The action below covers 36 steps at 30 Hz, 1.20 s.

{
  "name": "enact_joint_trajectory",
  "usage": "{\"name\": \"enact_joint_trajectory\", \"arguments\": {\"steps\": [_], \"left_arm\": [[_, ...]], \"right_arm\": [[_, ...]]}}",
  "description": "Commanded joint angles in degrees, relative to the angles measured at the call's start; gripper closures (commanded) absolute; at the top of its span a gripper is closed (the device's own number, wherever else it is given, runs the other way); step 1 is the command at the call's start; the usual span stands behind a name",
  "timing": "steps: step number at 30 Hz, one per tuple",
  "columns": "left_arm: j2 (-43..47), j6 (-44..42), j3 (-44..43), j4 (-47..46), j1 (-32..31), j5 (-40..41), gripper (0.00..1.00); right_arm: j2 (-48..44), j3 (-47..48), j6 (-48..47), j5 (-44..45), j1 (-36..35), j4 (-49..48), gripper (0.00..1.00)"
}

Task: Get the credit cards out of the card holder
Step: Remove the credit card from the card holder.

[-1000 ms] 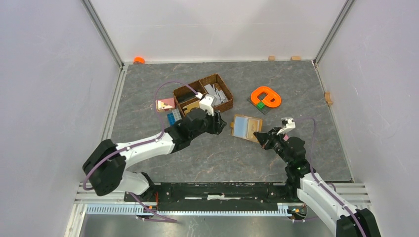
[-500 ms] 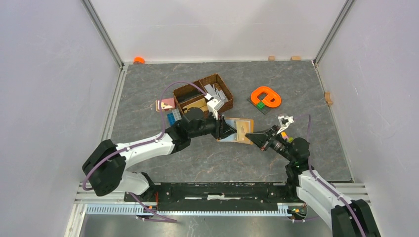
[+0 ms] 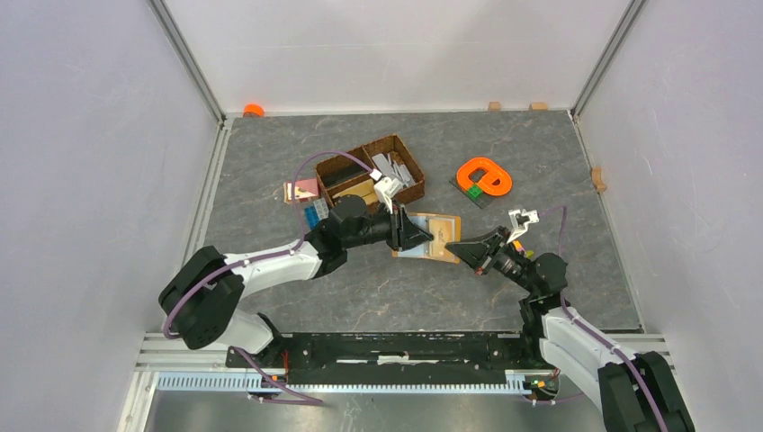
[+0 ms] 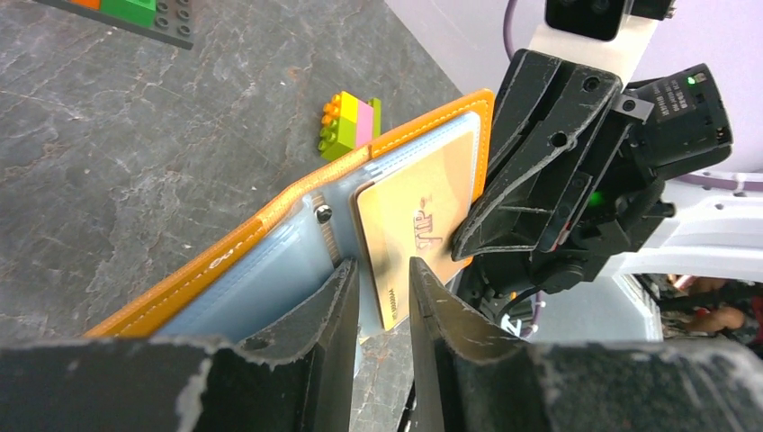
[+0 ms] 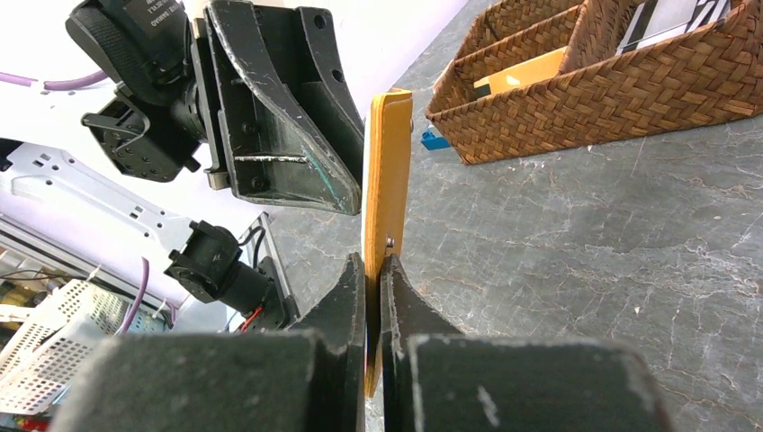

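The card holder (image 3: 443,227) is open and held up on edge between the two arms. Its mustard-orange cover (image 5: 387,162) shows edge-on in the right wrist view. My right gripper (image 3: 456,248) (image 5: 373,263) is shut on its lower edge. In the left wrist view the light blue inside panels (image 4: 270,279) face me, and a gold credit card (image 4: 409,229) sticks out of a pocket. My left gripper (image 3: 421,236) (image 4: 382,268) has its jaws drawn in narrow around that card's near end. Any other cards are hidden.
A brown wicker basket (image 3: 398,142) (image 5: 612,85) with cards and papers stands behind the left arm. An orange ring (image 3: 484,175) lies on a brick plate at the back right. Small toy bricks (image 4: 351,121) sit beside the holder; a blue brick (image 3: 315,214) and pink card (image 3: 301,189) lie left.
The card holder, held lower a second ago, now stands tilted up in the right gripper. My left gripper moved right onto it and its jaws narrowed around the gold card.
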<state>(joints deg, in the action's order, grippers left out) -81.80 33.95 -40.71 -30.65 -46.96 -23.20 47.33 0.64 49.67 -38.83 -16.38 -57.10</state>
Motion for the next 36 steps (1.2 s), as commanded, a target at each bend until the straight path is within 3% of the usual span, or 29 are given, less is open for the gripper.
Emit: {"name": "enact_joint_trajectory", "arguments": {"steps": [1, 6, 9, 15, 19, 22, 26, 30, 31, 34, 36], "left_arm": [[-1.9, 4.7, 0.8, -7.8, 0.4, -6.4, 0.65], [-3.3, 9.3, 1.4, -18.4, 0.4, -14.2, 0.65], [-2.9, 10.3, 2.3, -21.4, 0.4, -15.3, 0.74], [-3.5, 12.0, 2.3, -24.8, 0.4, -17.5, 0.83], [-4.2, 13.0, 1.6, -26.6, 0.1, -20.1, 0.98], [-4.0, 10.9, 0.6, -22.7, -0.4, -20.0, 0.97], [-4.5, 10.3, -0.3, -21.5, -0.9, -20.5, 0.83], [-4.2, 9.7, -0.4, -20.8, -0.9, -20.4, 0.78], [-4.2, 9.6, -0.4, -20.8, -1.0, -20.4, 0.79], [-3.4, 9.0, -0.1, -20.1, -1.0, -19.5, 0.95], [-2.7, 8.0, 0.0, -18.6, -1.0, -18.6, 0.98]], "right_arm": [[-0.8, -2.5, 1.9, -2.3, -0.2, -8.1, 1.00], [0.3, -3.3, 4.2, -2.8, 1.0, -10.6, 1.00], [1.7, -4.2, 6.6, -3.5, 2.9, -13.4, 1.00], [5.1, -5.8, 10.9, -5.3, 5.8, -20.2, 1.00], [7.6, -6.6, 14.3, -6.4, 7.2, -26.0, 1.00], [9.5, -6.7, 16.0, -7.6, 7.5, -30.1, 1.00], [11.4, -6.5, 16.7, -8.4, 7.5, -31.8, 1.00], [12.8, -6.1, 16.7, -9.1, 7.5, -32.0, 1.00], [13.0, -6.1, 16.8, -9.2, 7.5, -32.0, 1.00], [12.9, -6.2, 17.0, -9.2, 7.5, -32.5, 1.00], [12.6, -6.4, 17.1, -8.9, 7.5, -32.9, 0.98]]}}
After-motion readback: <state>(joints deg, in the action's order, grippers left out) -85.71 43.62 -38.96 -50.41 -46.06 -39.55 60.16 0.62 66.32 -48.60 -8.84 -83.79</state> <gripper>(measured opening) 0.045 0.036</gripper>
